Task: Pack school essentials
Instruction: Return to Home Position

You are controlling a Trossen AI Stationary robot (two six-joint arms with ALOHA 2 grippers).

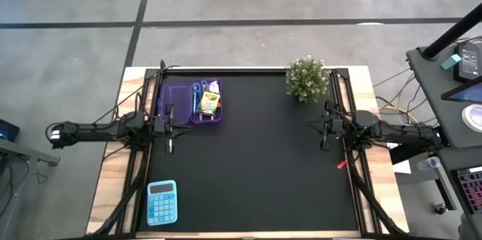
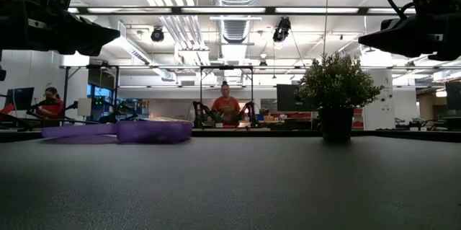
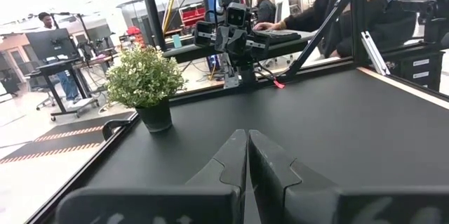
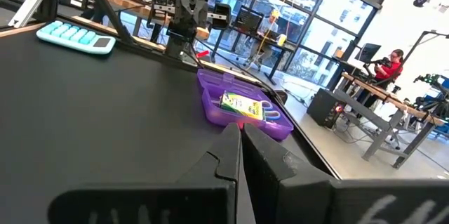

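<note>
A translucent purple case [image 1: 178, 98] lies open at the far left of the black mat. One compartment holds a yellow-green crayon box [image 1: 208, 105], blue-handled scissors [image 1: 199, 89] and a white packet [image 1: 214, 86]. The crayon box [image 4: 242, 104] also shows in the right wrist view. My left gripper [image 1: 172, 123] hovers shut at the mat's left edge, just near of the case. My right gripper [image 1: 321, 127] hovers shut at the right edge. In each wrist view the fingers, left [image 3: 247, 143] and right [image 4: 238, 136], are closed together with nothing between them.
A small green potted plant [image 1: 307, 78] stands at the far right of the mat. A light blue calculator [image 1: 162, 202] lies at the near left corner. A small red thing [image 1: 341, 165] lies by the right rail. People sit at desks beyond the table.
</note>
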